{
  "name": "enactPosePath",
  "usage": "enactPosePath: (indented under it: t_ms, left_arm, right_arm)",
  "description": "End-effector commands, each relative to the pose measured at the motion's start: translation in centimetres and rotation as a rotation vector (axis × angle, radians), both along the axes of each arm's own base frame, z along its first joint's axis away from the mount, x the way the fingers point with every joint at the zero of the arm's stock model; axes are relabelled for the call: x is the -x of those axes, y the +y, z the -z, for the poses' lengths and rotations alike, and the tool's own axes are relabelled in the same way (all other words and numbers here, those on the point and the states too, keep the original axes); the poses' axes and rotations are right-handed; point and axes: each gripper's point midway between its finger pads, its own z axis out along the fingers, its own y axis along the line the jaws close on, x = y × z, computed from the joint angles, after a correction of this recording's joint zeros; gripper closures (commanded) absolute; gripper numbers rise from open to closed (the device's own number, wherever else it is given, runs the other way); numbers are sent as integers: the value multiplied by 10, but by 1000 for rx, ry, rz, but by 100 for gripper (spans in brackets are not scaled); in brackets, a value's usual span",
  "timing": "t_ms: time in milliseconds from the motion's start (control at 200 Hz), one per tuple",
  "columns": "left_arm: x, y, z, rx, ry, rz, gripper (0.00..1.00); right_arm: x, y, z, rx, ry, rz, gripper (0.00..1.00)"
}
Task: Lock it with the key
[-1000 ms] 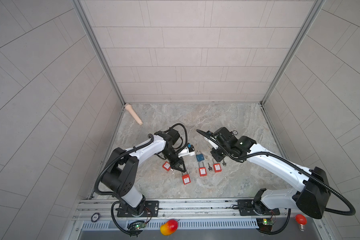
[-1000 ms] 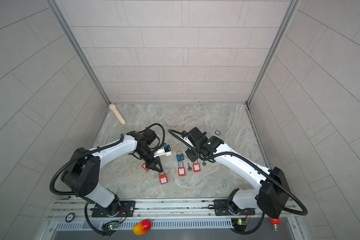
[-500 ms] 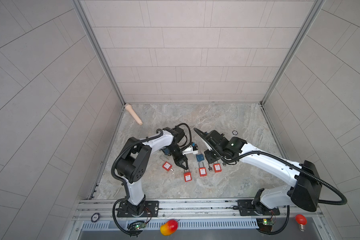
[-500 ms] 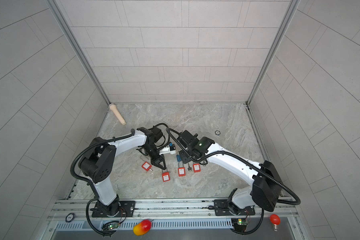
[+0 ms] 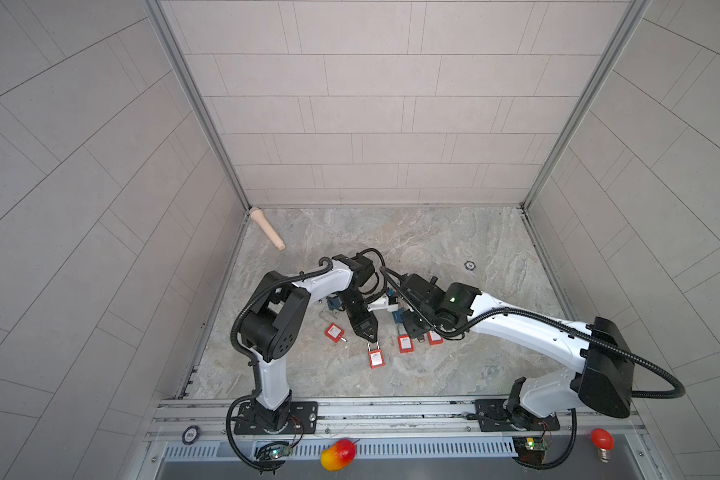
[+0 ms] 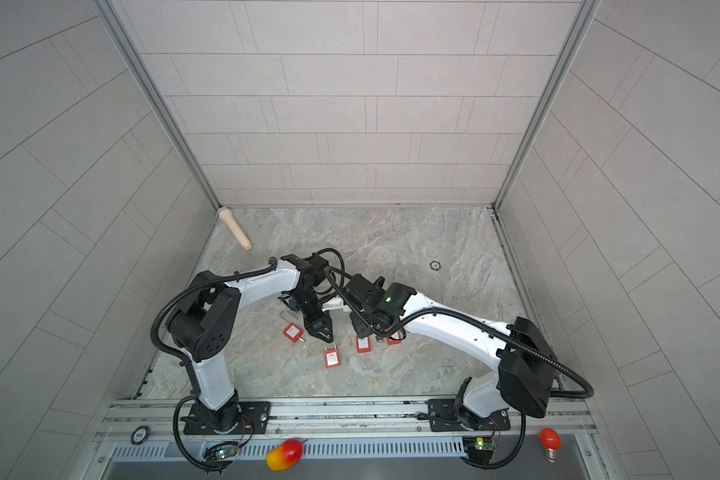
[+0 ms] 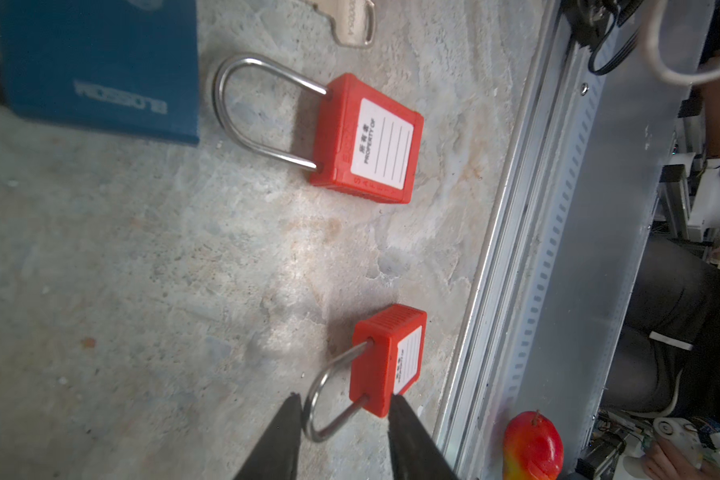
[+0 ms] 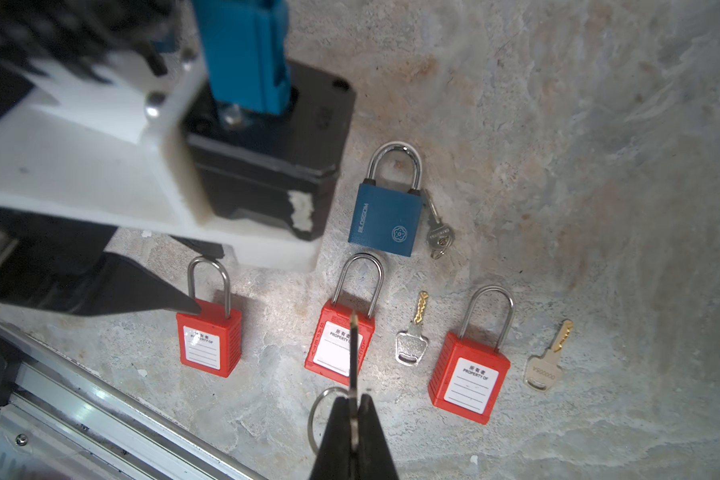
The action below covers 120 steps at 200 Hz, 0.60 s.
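A red padlock lies on the stone floor, also seen in both top views. My left gripper is open, and its fingers straddle the padlock's steel shackle low over the floor. My right gripper is shut on the key, which shows edge-on with its ring hanging beside the fingers. It hovers above a second red padlock, to the right of the left gripper. In both top views the right arm's wrist hides its fingertips.
A third red padlock, loose keys and a blue padlock with its own key lie close by. Another red padlock lies left of the left gripper. A beige peg lies at the back left. The metal rail borders the front.
My left gripper has opened off the red padlock's shackle, and the padlock stays on the floor. The left elbow swung right. The right gripper shifted left with the key.
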Motion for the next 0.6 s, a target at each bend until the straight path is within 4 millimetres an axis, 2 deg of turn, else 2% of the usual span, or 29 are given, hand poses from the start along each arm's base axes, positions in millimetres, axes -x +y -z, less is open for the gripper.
enactPosePath:
  t_ms: [0,145,280,395,520,595]
  left_arm:
    - [-2,1,-14,23,-63,10,53]
    - [-9,0,-30,86,-116,-42,39]
    - [-21,12,-42,65,-200,-75,36]
    - [-43,30,-55,48,-284,-196,36]
    - [-78,62,-72,42,-397,-448,36]
    - [-94,80,-89,102,-466,-614,36]
  right_arm:
    - [4,-6,6,31,8,38,100]
    - [9,2,5,38,12,17,100]
    - [14,7,9,43,36,10,100]
    - [19,14,15,75,71,-11,100]
    - [21,26,25,118,116,-37,100]
    - [24,35,34,142,156,-52,100]
